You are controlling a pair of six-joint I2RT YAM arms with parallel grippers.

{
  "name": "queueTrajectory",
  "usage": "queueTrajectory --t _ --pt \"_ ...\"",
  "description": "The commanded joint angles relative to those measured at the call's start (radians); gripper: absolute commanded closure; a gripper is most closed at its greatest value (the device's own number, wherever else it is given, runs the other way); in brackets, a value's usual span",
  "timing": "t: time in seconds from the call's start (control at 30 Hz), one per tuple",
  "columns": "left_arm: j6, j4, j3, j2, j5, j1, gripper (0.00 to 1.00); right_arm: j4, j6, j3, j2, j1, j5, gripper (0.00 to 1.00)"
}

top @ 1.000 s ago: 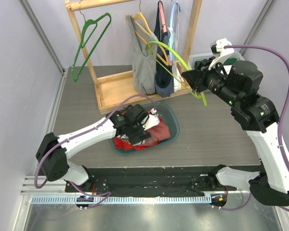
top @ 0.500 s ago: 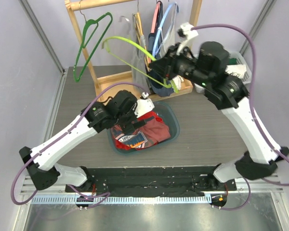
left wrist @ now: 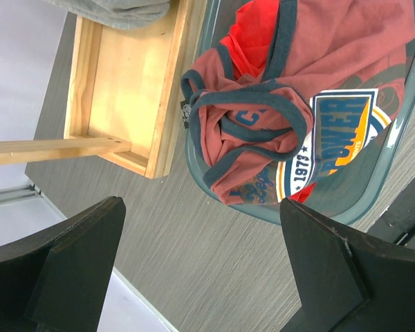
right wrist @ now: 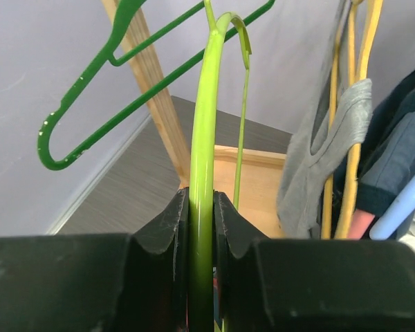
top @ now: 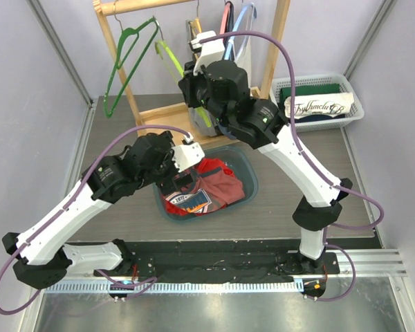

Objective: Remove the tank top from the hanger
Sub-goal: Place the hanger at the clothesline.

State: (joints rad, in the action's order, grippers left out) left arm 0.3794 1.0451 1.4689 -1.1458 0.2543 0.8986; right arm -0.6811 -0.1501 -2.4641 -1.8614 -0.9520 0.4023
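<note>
Pinching lime hanger (right wrist: 203, 124), R claw (right wrist: 200, 211) sits high by rack (right wrist: 167, 138).

This is looking like a robotics lab: lilac panels (top: 28, 104) are enclosing a grey bench (top: 311, 190), purple cables (top: 152, 126) are looping off the arms (top: 62, 216), a rack (top: 167, 114) standing beyond the right hand (right wrist: 200, 214).

Grey woodgrain table (top: 277, 200): wooden rack base (top: 167, 119) at back, teal tub (top: 251, 176) centre, white basket (top: 317, 77) back-right corner.
</note>
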Motion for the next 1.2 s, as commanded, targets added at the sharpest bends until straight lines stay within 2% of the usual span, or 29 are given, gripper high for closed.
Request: queueTrajectory --t 0.0,0.13,0.2,0.37,0.63,0.9,1.17 --pt "0.023 -0.013 -0.038 0.032 0.005 -0.003 0.00 0.092 0.050 -0.068 0.015 -0.036 0.184 0.99" --pt "0.012 -0.010 -0.050 0.043 -0.006 -0.003 0.00 0.156 0.089 -0.097 -0.027 -0.039 0.271 0.99" --pt "0.003 -0.011 -0.050 0.047 -0.004 -0.001 0.00 0.225 0.118 -0.096 -0.062 -0.039 0.343 0.99" --pt "-0.005 -0.013 -0.053 0.066 -0.012 -0.003 0.00 0.418 0.213 -0.108 -0.151 -0.039 0.409 0.99" --pt "-0.014 -0.008 -0.059 0.089 -0.015 -0.001 0.00 0.564 0.228 -0.142 -0.235 -0.027 0.348 0.99" --pt "-0.008 -0.011 -0.088 0.124 -0.016 -0.003 0.00 0.618 0.176 -0.093 -0.249 0.001 0.235 0.99" --pt "-0.002 0.006 -0.101 0.161 -0.026 -0.009 0.00 0.620 0.087 -0.151 -0.314 0.047 0.152 0.99"
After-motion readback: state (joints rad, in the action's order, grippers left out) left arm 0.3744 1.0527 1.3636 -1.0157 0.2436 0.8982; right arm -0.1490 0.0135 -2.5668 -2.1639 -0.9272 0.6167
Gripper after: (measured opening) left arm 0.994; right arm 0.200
